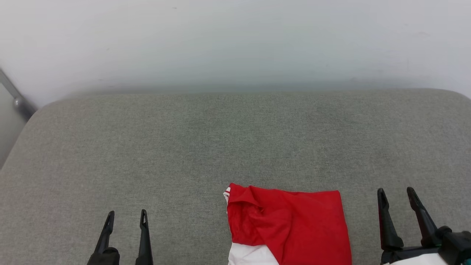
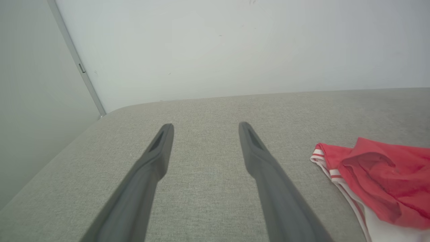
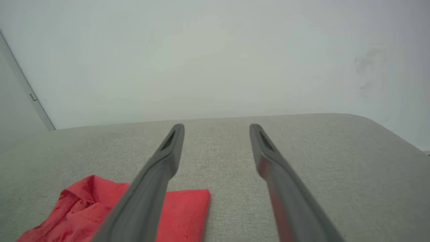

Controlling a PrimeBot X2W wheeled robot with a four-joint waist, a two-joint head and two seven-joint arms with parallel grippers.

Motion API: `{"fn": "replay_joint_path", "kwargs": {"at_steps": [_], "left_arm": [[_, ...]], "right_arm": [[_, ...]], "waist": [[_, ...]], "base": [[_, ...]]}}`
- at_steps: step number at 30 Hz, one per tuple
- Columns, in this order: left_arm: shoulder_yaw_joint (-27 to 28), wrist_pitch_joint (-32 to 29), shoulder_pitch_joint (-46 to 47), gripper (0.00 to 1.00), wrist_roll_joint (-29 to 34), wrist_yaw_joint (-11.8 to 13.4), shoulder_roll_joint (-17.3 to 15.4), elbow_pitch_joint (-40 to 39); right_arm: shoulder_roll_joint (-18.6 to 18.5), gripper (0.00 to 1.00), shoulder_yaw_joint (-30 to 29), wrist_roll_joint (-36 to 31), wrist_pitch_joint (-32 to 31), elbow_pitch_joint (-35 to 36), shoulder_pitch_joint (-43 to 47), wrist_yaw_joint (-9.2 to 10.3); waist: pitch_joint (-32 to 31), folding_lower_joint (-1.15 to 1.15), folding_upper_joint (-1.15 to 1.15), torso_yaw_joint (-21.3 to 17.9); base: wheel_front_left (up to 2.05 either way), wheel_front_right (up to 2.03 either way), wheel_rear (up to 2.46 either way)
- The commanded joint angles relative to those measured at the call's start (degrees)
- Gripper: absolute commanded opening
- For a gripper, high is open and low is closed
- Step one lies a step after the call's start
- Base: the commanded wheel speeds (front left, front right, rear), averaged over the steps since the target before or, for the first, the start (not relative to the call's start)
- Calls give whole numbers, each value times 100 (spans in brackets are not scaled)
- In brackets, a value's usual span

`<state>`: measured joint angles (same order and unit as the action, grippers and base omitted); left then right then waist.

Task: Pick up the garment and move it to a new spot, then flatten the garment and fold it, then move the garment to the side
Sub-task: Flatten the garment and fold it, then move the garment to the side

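The garment point(image 1: 294, 224) is a red shirt with a white sleeve, lying folded into a compact block at the near edge of the grey cushion point(image 1: 235, 140), right of centre. Its striped trim shows in the left wrist view point(image 2: 379, 174); its red cloth lies lower left in the right wrist view point(image 3: 84, 205). My left gripper point(image 1: 127, 217) stands open well to the left of the shirt, empty. Just right of the shirt, my right gripper point(image 1: 397, 193) is open and empty too. Neither touches the cloth. The shirt's near part runs off the bottom of the head view.
A white wall point(image 1: 235, 44) rises behind the cushion. A grey metal rail point(image 1: 14, 95) slants down at the far left corner. The cushion's rounded edges fall away at left and right.
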<state>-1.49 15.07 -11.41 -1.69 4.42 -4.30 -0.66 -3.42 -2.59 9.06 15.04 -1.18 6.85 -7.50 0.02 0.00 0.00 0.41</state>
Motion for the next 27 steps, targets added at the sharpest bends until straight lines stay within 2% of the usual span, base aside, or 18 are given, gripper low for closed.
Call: {"fn": "replay_joint_path", "kwargs": {"at_steps": [1, 14, 21, 27], "left_arm": [[6, 12, -56, 100, 12, -26, 30, -4], [41, 12, -119, 100, 49, -119, 58, -21], [75, 12, -131, 100, 50, -128, 69, -26], [95, 12, -145, 100, 45, -144, 83, -15]], "right_arm": [[40, 100, -14, 54, 16, 67, 106, 3], [66, 100, 16, 196, 16, 90, 463, 4], [66, 100, -94, 66, 16, 187, 136, 3], [-481, 100, -45, 20, -188, 476, -667, 3]], "waist": [[-11, 0, 0, 18], [-41, 0, 0, 58], [-51, 0, 0, 54], [-36, 0, 0, 1]], "base": [[0, 0, 0], [0, 0, 0], [0, 0, 0], [0, 0, 0]]}}
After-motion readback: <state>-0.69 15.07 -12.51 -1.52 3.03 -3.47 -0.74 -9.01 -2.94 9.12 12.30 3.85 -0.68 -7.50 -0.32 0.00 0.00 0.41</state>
